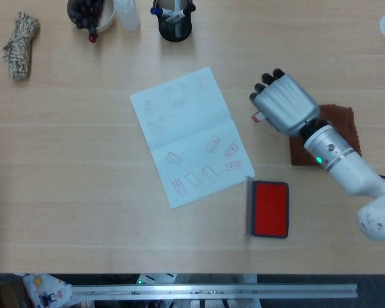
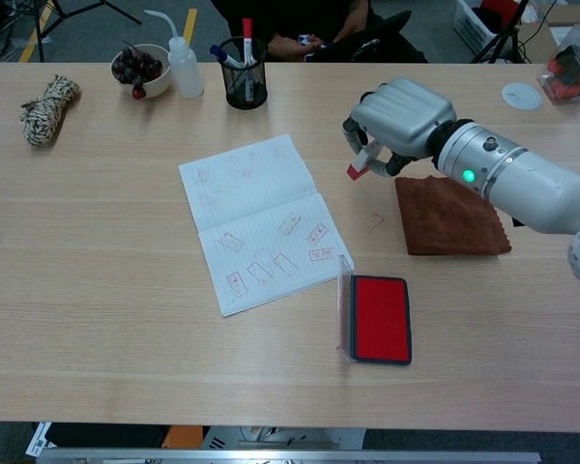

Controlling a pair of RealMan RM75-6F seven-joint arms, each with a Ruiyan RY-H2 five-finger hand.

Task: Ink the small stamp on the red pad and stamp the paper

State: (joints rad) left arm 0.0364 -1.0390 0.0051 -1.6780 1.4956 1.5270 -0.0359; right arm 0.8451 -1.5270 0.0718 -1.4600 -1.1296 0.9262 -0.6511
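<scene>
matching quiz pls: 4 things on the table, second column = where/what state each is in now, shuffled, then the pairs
Things:
1. small stamp
2. red ink pad
3. brown cloth
4. paper

Places or states:
A. lies open on the table, lid standing up along its left side
B. partly under the right hand's wrist
C. held off the table in the right hand
D. flat, bearing red stamp marks

Pairs: 1-C, 2-A, 3-B, 4-D

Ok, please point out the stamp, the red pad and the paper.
stamp (image 2: 359, 166), chest view, on its body below the fingers.
red pad (image 1: 270, 208), head view, middle of the ink surface.
paper (image 1: 179, 122), head view, upper half of the sheet.
</scene>
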